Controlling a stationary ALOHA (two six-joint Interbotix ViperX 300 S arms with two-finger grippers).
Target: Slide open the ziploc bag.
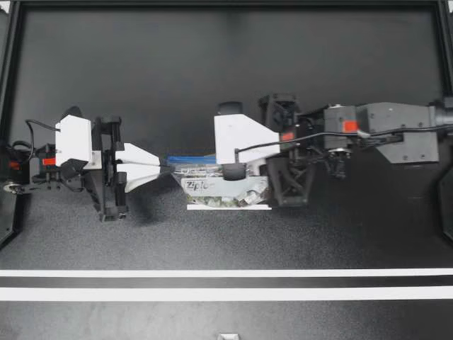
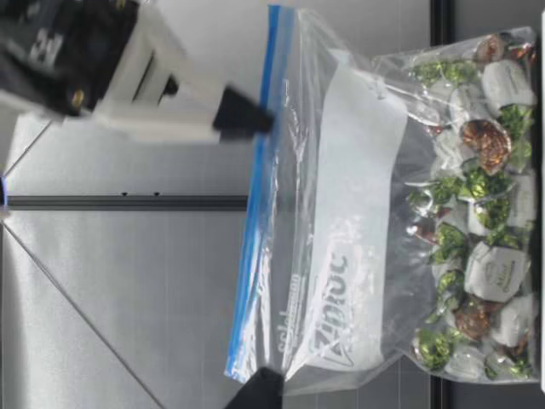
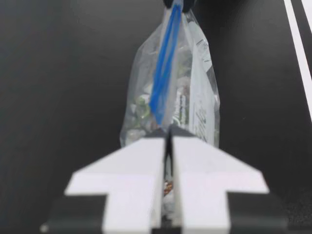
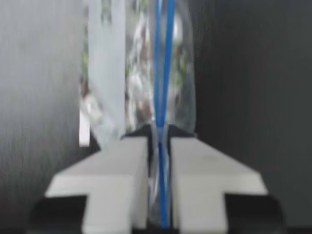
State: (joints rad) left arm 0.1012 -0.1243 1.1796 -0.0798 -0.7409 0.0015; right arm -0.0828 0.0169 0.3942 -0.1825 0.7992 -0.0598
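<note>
1. Left gripper (image 1: pixel 161 167): the fingers were closed on the near end of the bag (image 1: pixel 212 188), at or just under the end of the zip (image 1: pixel 190 157).
2. Right gripper (image 1: pixel 233 172): the fingers were closed on the zip from above, partway along it and nearer that arm's own end of the bag.
3. The bag stood upright between the two grippers, near the middle of the worktop (image 1: pixel 212 71). The zip was uppermost and sweets (image 2: pixel 477 256) were heaped in the bottom.
4. Risk: the left fingers appeared to hold only thin film at a corner. A hard pull along the zip could tug that film free, and the bag would then follow the right gripper unopened.
5. Risk: if the right fingers pinched both tracks rather than a slider, travel along the zip would drag the bag, not part it.
6. Risk: the weight of the sweets could swing or topple the bag should either grip slacken.
7. Not made out:
   - No slider showed in any view; the right fingers covered that spot.
   - In the wrist views the blue tracks looked slightly apart, but too blurred to settle.
   - The low view cut the left gripper down to a dark tip.
   - Whether the bag's base rested on the worktop was uncertain.
</note>
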